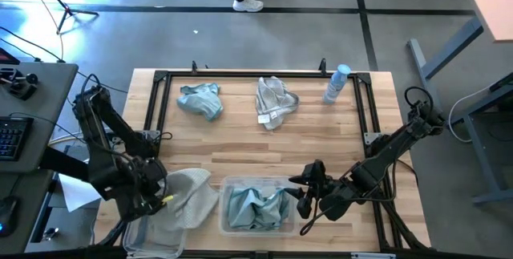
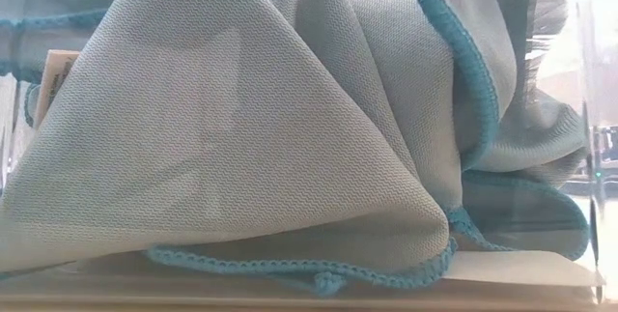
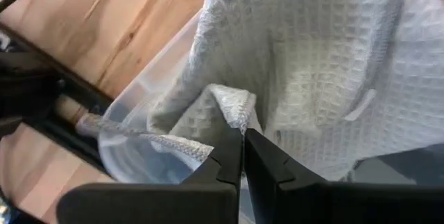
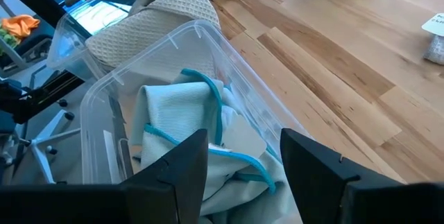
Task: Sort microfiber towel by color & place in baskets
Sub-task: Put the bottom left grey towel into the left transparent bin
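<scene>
Wooden desk (image 1: 264, 143), seen from above. Left gripper (image 3: 243, 156), fingers pinched on a fold of the grey-beige waffle towel (image 3: 312, 64), holds it draped over the left basket (image 1: 152, 239). Right gripper (image 4: 243, 156), fingers apart, hovers beside the right basket (image 4: 229, 57) holding teal towels (image 4: 187, 120). One teal towel (image 1: 200, 100) and one grey towel (image 1: 275, 101) lie far back. Cloths look light, limp and non-slippery; a raised fold probably offers the surest grasp.

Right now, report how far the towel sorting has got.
Done: teal towels lie in the wider basket near the open right gripper. In hand: the left gripper is shut on a grey-beige waffle towel draped over the narrower basket. Left: a teal towel and a grey-beige towel lie loose at the table's far side.
</scene>
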You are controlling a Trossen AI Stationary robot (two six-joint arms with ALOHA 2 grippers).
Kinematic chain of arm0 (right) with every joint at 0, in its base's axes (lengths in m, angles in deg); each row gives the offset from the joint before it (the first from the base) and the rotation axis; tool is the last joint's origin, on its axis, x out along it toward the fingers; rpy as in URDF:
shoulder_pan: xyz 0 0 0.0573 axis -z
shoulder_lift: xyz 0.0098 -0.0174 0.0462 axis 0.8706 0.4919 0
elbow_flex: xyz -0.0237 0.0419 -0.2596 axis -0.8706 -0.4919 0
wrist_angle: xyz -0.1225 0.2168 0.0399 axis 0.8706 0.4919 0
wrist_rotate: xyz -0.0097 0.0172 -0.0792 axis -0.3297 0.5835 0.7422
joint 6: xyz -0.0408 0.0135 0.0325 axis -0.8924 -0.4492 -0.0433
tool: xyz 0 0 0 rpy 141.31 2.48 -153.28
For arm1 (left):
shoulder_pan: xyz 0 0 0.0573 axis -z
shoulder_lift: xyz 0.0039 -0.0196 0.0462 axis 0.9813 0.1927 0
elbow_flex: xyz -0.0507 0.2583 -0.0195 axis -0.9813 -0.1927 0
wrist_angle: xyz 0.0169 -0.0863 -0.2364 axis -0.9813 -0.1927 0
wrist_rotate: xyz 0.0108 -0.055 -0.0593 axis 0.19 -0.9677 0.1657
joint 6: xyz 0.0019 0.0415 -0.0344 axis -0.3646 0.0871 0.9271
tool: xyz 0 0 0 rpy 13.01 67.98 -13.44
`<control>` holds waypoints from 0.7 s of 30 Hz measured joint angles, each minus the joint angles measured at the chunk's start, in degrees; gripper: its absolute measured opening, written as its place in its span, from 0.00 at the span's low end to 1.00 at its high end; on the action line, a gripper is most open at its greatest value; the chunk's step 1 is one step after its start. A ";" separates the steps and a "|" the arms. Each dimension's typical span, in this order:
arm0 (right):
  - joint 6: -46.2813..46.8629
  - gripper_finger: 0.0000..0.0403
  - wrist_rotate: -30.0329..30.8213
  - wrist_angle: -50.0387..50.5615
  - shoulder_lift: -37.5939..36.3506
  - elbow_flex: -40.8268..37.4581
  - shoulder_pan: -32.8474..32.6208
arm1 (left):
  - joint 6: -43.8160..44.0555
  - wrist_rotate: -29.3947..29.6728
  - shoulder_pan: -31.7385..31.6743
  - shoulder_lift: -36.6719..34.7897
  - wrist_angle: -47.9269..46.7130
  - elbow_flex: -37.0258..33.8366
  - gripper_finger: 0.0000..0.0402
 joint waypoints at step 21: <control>0.00 0.44 1.67 0.43 0.00 0.00 0.00 | -2.51 -6.64 -1.38 -1.74 10.80 -6.09 0.33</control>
